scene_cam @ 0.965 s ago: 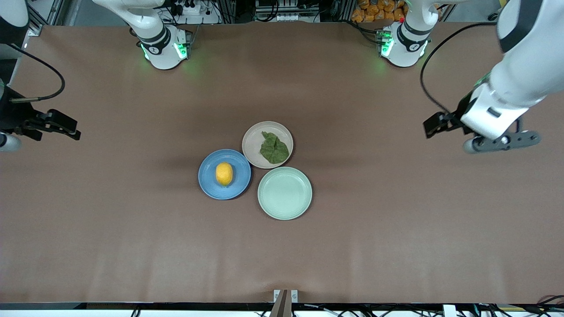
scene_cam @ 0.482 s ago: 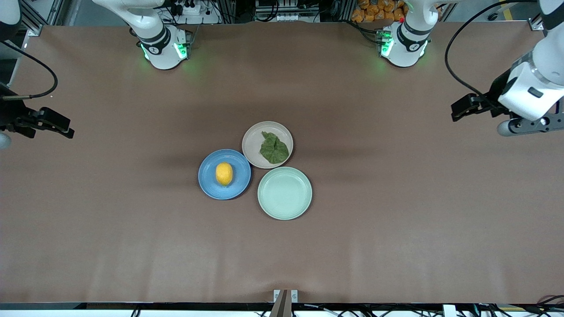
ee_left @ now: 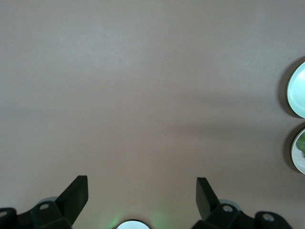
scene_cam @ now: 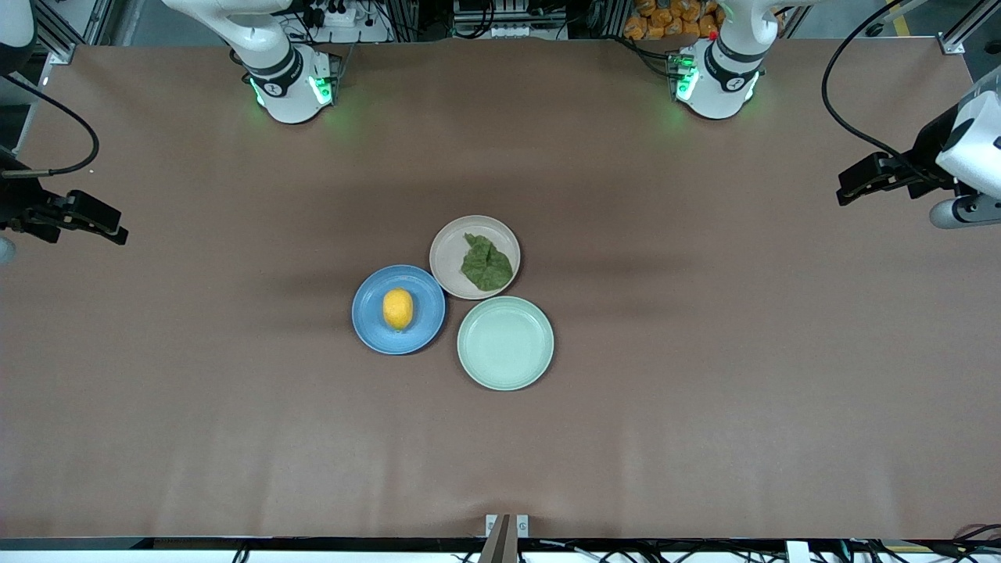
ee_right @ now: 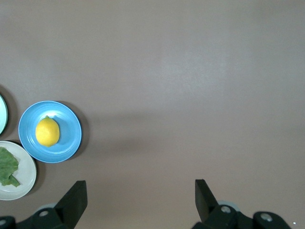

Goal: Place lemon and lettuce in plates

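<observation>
The yellow lemon (scene_cam: 398,308) lies in the blue plate (scene_cam: 369,322) at mid-table. The dark green lettuce (scene_cam: 486,263) lies flat in the beige-pink plate (scene_cam: 448,252), which touches the blue plate and sits farther from the front camera. My left gripper (scene_cam: 851,186) is open and empty, up over bare table at the left arm's end. My right gripper (scene_cam: 111,227) is open and empty over bare table at the right arm's end. The right wrist view shows the lemon (ee_right: 47,132), the blue plate (ee_right: 72,138) and the lettuce (ee_right: 6,167) off to one side of its open gripper (ee_right: 140,193).
An empty pale mint green plate (scene_cam: 505,343) touches the beige-pink plate and sits nearest the front camera. It shows at the edge of the left wrist view (ee_left: 299,90), next to the beige-pink plate (ee_left: 296,155). Brown table cover (scene_cam: 704,391) surrounds the plates.
My left arm has drawn back from the plates toward its end of the table. My right gripper has shifted slightly toward its end. The lemon, lettuce and plates have not moved.
</observation>
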Controlling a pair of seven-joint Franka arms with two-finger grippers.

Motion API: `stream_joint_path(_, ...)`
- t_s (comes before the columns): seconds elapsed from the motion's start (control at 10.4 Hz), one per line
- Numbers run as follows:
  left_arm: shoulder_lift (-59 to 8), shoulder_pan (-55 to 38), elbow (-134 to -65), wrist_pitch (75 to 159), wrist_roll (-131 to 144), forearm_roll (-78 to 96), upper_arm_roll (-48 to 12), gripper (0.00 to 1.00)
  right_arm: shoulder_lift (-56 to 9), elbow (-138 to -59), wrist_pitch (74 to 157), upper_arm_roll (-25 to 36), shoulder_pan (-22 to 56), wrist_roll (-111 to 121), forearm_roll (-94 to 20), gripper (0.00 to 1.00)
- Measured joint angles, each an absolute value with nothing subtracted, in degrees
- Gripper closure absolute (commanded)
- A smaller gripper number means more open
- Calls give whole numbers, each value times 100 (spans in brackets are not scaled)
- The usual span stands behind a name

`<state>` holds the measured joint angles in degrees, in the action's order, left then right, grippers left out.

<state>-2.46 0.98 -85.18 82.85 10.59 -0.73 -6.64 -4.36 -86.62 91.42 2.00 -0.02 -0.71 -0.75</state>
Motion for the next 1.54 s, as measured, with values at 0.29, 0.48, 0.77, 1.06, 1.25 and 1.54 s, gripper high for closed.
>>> stream_joint_path(0.29, -246, -119, -8521, 8285, 1059, -73, -502, 0, -436, -8662, 9142, 201, 18, -71, -75, 0)
stream_joint_path(0.48, -246, -288, -8521, 8285, 1046, -73, -297, 0, -436, -8662, 9142, 202, 20, -71, -75, 0)
stream_joint_path(0.77, -246, -309, -8524, 8285, 992, -73, -250, 0, -436, -8662, 9142, 206, 21, -71, -38, 0)
stream_joint_path(1.06, -246, -310, -8531, 8285, 991, -73, -247, 0, -436, -8662, 9142, 206, 25, -71, 1, 0)
stream_joint_path(1.25, -246, -310, -8531, 8285, 991, -73, -243, 0, -436, -8662, 9142, 214, 25, -71, 4, 0)
stream_joint_path(1.54, -246, -310, -8531, 8285, 991, -73, -241, 0, -436, -8662, 9142, 221, 25, -70, 7, 0)
